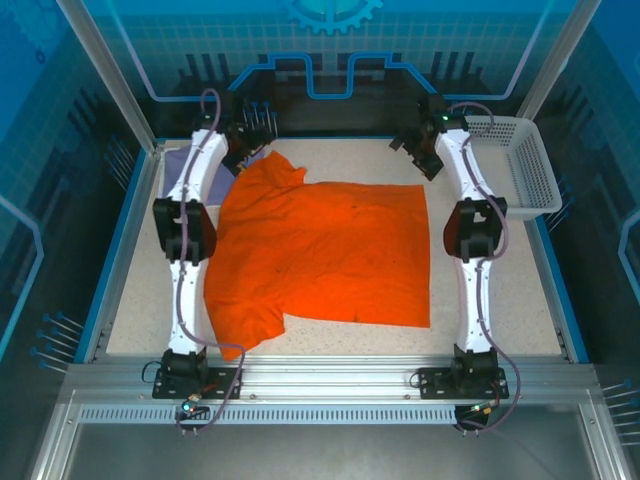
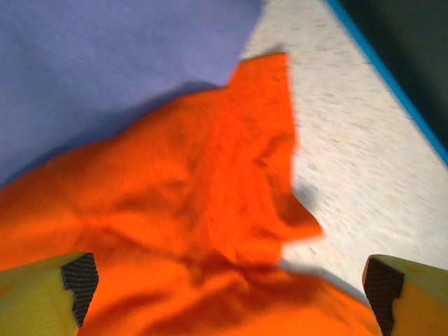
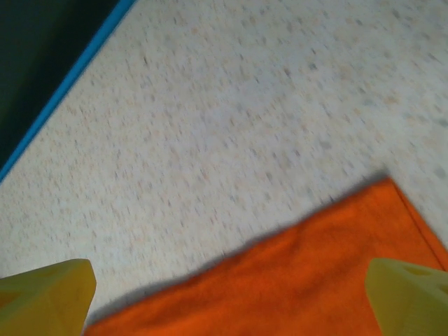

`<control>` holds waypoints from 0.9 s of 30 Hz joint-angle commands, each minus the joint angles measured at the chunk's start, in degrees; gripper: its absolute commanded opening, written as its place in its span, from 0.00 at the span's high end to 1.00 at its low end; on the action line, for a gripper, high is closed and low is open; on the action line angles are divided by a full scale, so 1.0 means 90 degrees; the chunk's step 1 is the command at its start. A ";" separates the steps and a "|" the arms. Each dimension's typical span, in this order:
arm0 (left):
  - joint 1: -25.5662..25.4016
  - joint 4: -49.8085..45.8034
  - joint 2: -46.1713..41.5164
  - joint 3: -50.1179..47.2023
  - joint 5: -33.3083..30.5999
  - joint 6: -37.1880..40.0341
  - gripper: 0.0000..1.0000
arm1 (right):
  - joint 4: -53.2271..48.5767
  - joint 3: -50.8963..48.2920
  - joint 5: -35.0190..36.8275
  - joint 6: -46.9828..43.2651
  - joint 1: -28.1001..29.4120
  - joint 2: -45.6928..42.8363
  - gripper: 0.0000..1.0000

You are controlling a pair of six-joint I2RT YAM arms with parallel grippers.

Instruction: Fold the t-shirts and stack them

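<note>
Flattening looks like the step in hand. The orange shirt (image 1: 330, 250) lies spread out on the table (image 1: 500, 300), with no fold in it yet. The purple shirt (image 2: 105, 63) sits at its far-left corner, partly tucked beneath it.

My left gripper (image 2: 231, 280) hangs over that same corner, fingers spread wide and holding nothing. Under it the far sleeve (image 2: 262, 140) is rumpled and overlaps the purple cloth. My right gripper (image 3: 231, 287) hovers over the orange shirt's far-right corner, also wide apart and empty, with the hem edge just below it. The basket (image 1: 530, 165) stands off beyond that corner, clear of the cloth.

I'd judge the task under way: one shirt laid out, the purple one already folded.

For the first fold I'd bring both grippers down on the orange shirt's far edge, pinch it, and carry it toward the near edge together so the crease runs straight. The left side needs care. The sleeve wants smoothing or tucking in, and the pinch must take orange cloth only, not the purple under it.
</note>
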 commanded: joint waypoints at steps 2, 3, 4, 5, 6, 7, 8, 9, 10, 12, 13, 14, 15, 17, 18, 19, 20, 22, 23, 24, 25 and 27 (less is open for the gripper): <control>-0.0020 -0.0823 -0.1897 -0.1258 -0.0066 0.0689 0.04 | 0.0115 -0.1870 0.0210 -0.1150 0.0591 -0.1966 0.02; -0.0020 -0.0937 -0.2188 -0.1669 -0.0007 0.0787 0.05 | 0.0169 -0.2334 0.0200 -0.1268 0.0708 -0.2296 0.04; -0.0030 -0.1053 -0.2520 -0.2187 0.0044 0.0868 0.07 | 0.0239 -0.2892 0.0095 -0.1354 0.0845 -0.2675 0.07; -0.0030 -0.1110 -0.2878 -0.2732 0.0134 0.0882 0.08 | 0.0267 -0.3455 -0.0077 -0.1406 0.0951 -0.2995 0.12; -0.0035 -0.1142 -0.3189 -0.3224 0.0227 0.0887 0.10 | 0.0259 -0.3850 -0.0254 -0.1409 0.1052 -0.3209 0.18; -0.0046 -0.1123 -0.3520 -0.3808 0.0359 0.0881 0.13 | 0.0273 -0.4301 -0.0504 -0.1436 0.1173 -0.3443 0.25; -0.0076 -0.1101 -0.3851 -0.4378 0.0508 0.0869 0.15 | 0.0288 -0.4736 -0.0763 -0.1449 0.1290 -0.3617 0.32; -0.0104 -0.1051 -0.4114 -0.4856 0.0603 0.0832 0.17 | 0.0301 -0.5103 -0.0974 -0.1441 0.1388 -0.3751 0.37; -0.0143 -0.0946 -0.4389 -0.5442 0.0718 0.0772 0.19 | 0.0393 -0.5502 -0.1328 -0.1449 0.1476 -0.3859 0.44; -0.0210 -0.0588 -0.4836 -0.6501 0.1059 0.0600 0.26 | 0.0445 -0.6138 -0.1966 -0.1465 0.1608 -0.3888 0.54; -0.0257 -0.0383 -0.4984 -0.7006 0.1259 0.0508 0.32 | 0.0460 -0.6332 -0.2143 -0.1514 0.1669 -0.3846 0.59; -0.0308 -0.0239 -0.5059 -0.7403 0.1365 0.0399 0.34 | 0.0455 -0.6547 -0.2282 -0.1572 0.1731 -0.3772 0.63; -0.0362 -0.0114 -0.5078 -0.7675 0.1396 0.0326 0.34 | 0.0441 -0.6660 -0.2336 -0.1607 0.1769 -0.3717 0.69; -0.0508 0.0071 -0.4998 -0.8098 0.1305 0.0241 0.36 | 0.0397 -0.6823 -0.2357 -0.1686 0.1780 -0.3583 0.73; -0.0567 0.0165 -0.4922 -0.8226 0.1275 0.0227 0.37 | 0.0377 -0.6861 -0.2310 -0.1710 0.1786 -0.3524 0.74; -0.0614 0.0237 -0.4837 -0.8318 0.1247 0.0218 0.37 | 0.0384 -0.6906 -0.2235 -0.1741 0.1768 -0.3444 0.74; -0.0634 0.0306 -0.4735 -0.8390 0.1233 0.0191 0.37 | 0.0398 -0.6937 -0.2200 -0.1752 0.1734 -0.3390 0.74; -0.0645 0.0534 -0.4515 -0.8555 0.1238 0.0135 0.37 | 0.0416 -0.7007 -0.2130 -0.1716 0.1620 -0.3194 0.75; -0.0645 0.0659 -0.4383 -0.8598 0.1250 0.0124 0.37 | 0.0485 -0.7087 -0.2106 -0.1687 0.1551 -0.3117 0.75; -0.0649 0.0764 -0.4260 -0.8623 0.1251 0.0119 0.37 | 0.0559 -0.7132 -0.2085 -0.1649 0.1476 -0.3040 0.75; -0.0645 0.0873 -0.4106 -0.8624 0.1251 0.0116 0.37 | 0.0634 -0.7173 -0.2049 -0.1626 0.1387 -0.2934 0.75; -0.0646 0.1040 -0.3763 -0.8563 0.1299 0.0121 0.37 | 0.0695 -0.7138 -0.1998 -0.1621 0.1174 -0.2674 0.75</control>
